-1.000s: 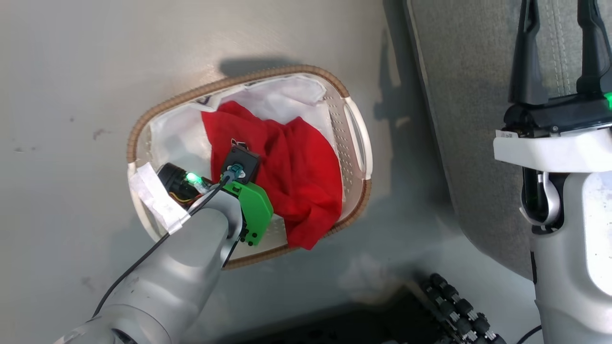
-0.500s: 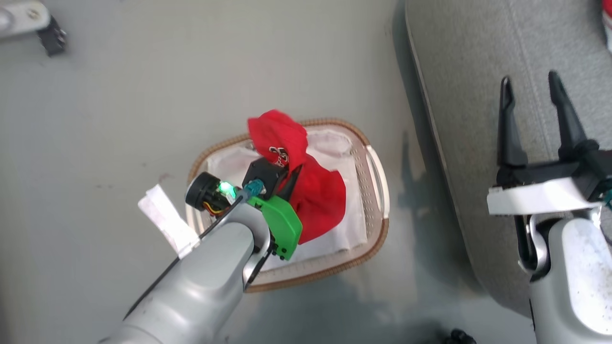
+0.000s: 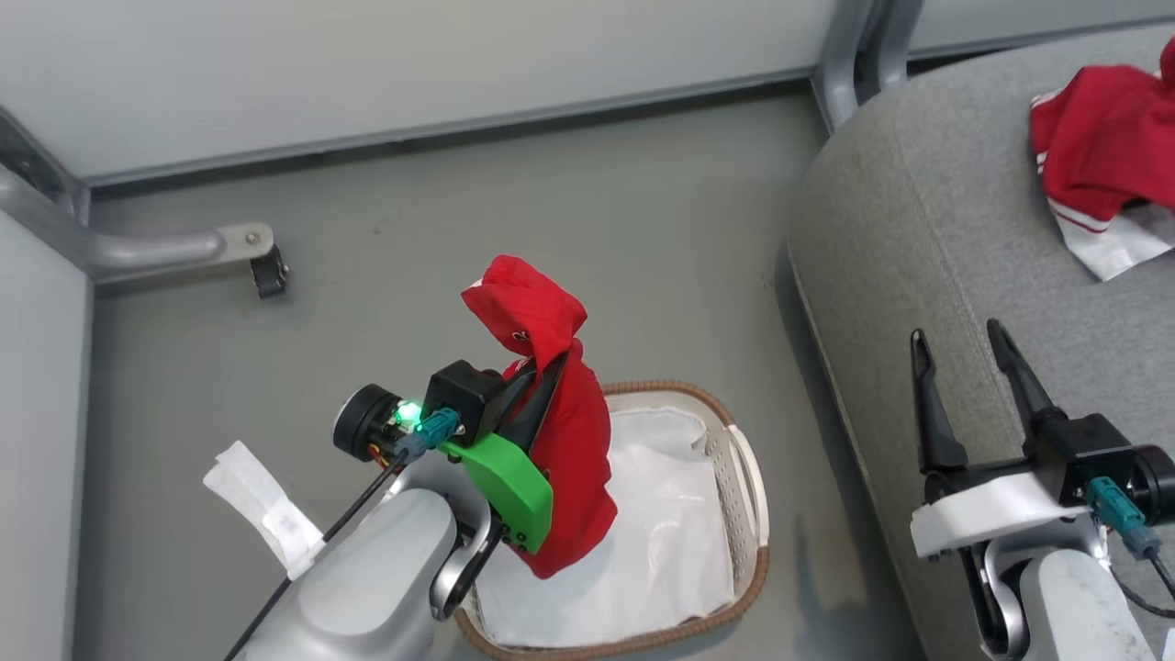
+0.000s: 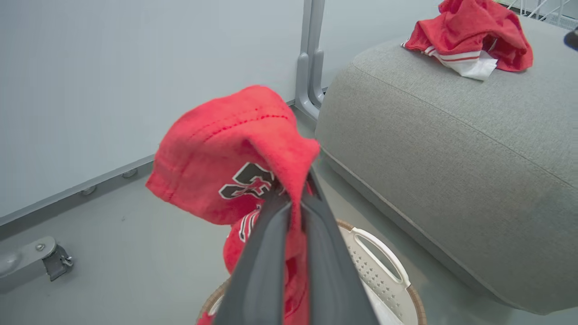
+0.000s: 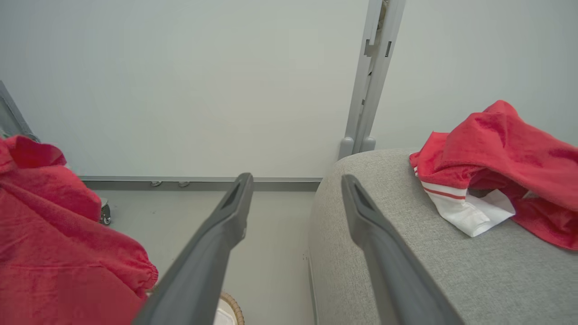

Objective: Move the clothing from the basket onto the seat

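My left gripper [image 3: 551,360] is shut on a red garment [image 3: 571,459] and holds it up over the basket [image 3: 740,601]; the cloth drapes over the fingertips and hangs down. In the left wrist view the gripper [image 4: 295,195] pinches the garment [image 4: 226,149], which bears a dark, white-edged number print. The white liner [image 3: 670,532] lies in the basket. Another red garment with white trim [image 3: 1102,156] lies on the grey seat [image 3: 918,229] at the right. My right gripper [image 3: 955,330] stands open over the seat's near edge, and its wrist view shows the gripper [image 5: 296,179] with nothing between the fingers.
A pale wall runs along the back, with a grey metal post [image 3: 854,46] beside the seat's far corner. A metal leg with a caster [image 3: 252,257] juts out over the floor at the left. A white paper tag [image 3: 262,509] hangs from my left forearm.
The head camera has risen and tilted up, bringing the wall into view. My left gripper has lifted the red garment out of the basket. The right gripper stays open.
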`<state>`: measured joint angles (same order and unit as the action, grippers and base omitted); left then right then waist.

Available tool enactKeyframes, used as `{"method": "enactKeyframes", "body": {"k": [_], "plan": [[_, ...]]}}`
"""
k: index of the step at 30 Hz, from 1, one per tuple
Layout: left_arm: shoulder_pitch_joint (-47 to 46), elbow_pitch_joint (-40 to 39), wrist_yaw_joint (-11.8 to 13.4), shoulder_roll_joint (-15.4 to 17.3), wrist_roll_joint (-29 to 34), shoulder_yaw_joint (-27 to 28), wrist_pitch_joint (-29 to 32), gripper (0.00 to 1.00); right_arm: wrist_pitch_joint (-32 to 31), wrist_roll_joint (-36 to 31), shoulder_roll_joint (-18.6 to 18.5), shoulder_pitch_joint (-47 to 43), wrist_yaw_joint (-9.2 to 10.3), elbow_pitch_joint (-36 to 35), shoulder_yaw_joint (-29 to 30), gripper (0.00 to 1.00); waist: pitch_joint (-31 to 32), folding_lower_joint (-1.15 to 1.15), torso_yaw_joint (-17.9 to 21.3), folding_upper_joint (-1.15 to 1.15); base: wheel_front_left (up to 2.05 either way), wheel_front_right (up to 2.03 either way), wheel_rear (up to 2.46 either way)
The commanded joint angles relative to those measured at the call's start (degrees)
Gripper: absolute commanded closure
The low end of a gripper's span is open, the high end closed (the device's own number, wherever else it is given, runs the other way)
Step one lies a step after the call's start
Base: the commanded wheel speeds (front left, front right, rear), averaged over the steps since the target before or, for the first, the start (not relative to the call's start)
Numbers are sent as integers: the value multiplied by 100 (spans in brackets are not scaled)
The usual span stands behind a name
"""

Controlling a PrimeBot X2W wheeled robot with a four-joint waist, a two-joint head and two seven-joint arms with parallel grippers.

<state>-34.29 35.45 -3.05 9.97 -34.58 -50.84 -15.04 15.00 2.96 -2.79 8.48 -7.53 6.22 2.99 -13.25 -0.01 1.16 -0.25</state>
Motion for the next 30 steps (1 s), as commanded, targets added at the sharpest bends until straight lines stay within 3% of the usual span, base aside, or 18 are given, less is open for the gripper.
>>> {"method": "enactKeyframes", "body": {"k": [1, 17, 25, 30], "plan": [[110, -79, -53, 77, 91, -8, -18, 100, 28, -28, -19, -175, 8, 53, -25, 0, 1114, 1, -238, 25, 0, 0, 0], [-1402, -1048, -189, 669, 335, 190, 377, 100, 28, -51, -20, -265, 8, 325, -519, 0, 1790, 1, -193, 25, 0, 0, 0], [-1975, -1165, -53, 582, 309, 360, 527, 100, 28, -110, -19, -154, 8, 536, -875, 0, 1827, 1, -237, 25, 0, 0, 0], [-2220, -1063, -6, 480, 274, 424, 535, 100, 28, -116, -20, -68, 8, 872, -1433, 0, 1801, 1, -276, 25, 0, 0, 0]]}}
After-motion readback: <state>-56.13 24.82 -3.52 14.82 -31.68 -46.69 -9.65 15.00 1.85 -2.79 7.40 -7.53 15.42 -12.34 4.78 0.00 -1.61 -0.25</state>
